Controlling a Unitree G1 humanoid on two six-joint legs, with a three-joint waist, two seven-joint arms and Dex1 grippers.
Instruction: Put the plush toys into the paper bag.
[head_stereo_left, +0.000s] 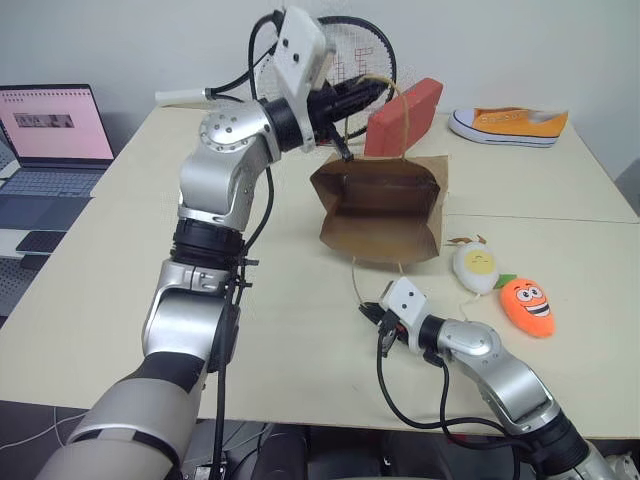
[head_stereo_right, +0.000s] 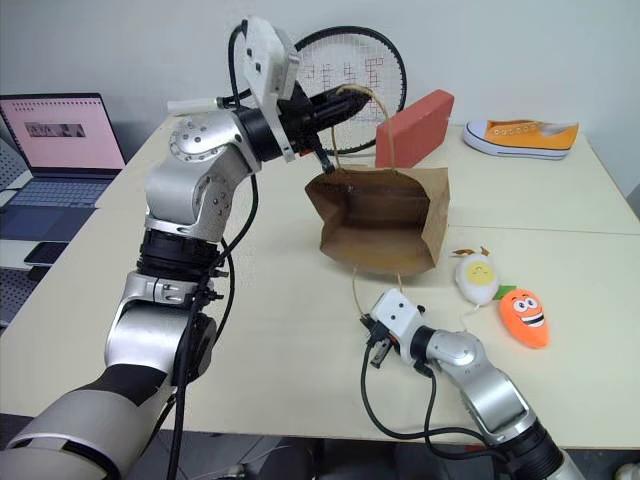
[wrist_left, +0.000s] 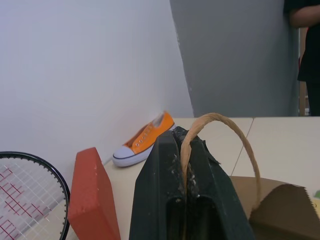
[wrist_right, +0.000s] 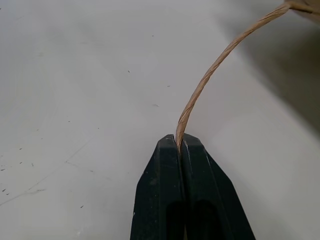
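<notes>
left gripper (wrist_left: 186, 187) is raised above the table (head_stereo_left: 250, 330), fingers clamped on the upper handle (wrist_left: 220, 131) of the bag (head_stereo_left: 385, 210), which hangs just below it with its mouth open toward the robot. right gripper (wrist_right: 182, 147) sits low near the table, pinched shut on the lower handle (wrist_right: 210, 80), the bag beyond it. egg (head_stereo_left: 476, 266) and carrot (head_stereo_left: 527, 306) lie touching on the table just right of the right gripper, beside the bag's lower right corner.
</notes>
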